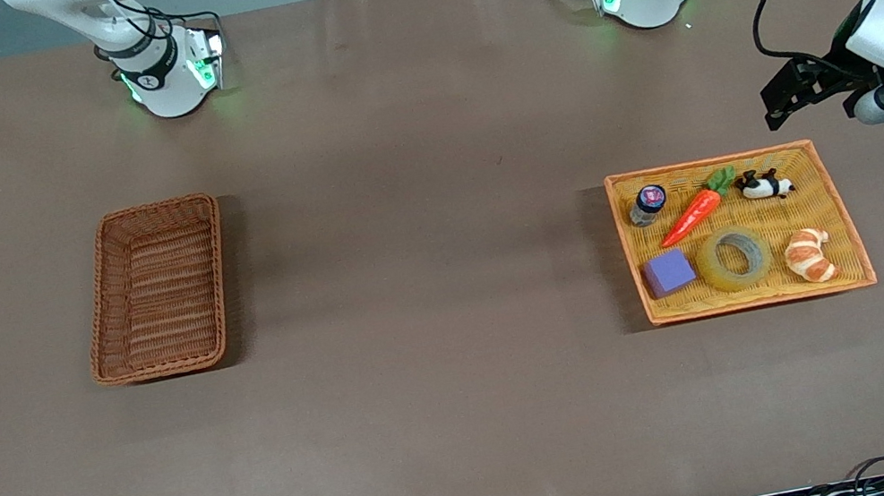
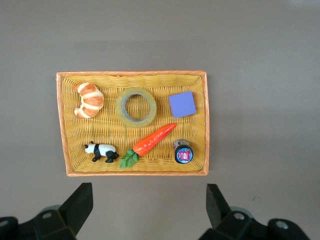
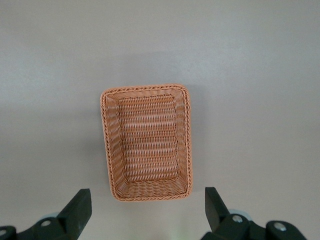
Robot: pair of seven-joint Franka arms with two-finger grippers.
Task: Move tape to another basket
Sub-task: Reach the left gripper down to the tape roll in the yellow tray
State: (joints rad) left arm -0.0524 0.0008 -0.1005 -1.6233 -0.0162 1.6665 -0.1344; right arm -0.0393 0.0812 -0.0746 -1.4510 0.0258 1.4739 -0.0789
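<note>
Left end effector (image 2: 145, 205): fingers spread wide, holding nothing, raised over bare counter (image 1: 434, 304) beside the yellow tray (image 1: 845, 213). Right end effector (image 3: 145, 207): likewise released and empty, above the counter at the reddish-brown basket (image 1: 158, 289). The tape (image 1: 735, 257) lies flat in the tray between purple block (image 1: 669, 272) and croissant (image 1: 809, 255). The small jar (image 1: 648, 203) has a printed lid, unreadable.

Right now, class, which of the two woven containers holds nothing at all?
The reddish-brown basket toward the right arm's end; the flat orange-yellow tray holds the tape and other things.
</note>
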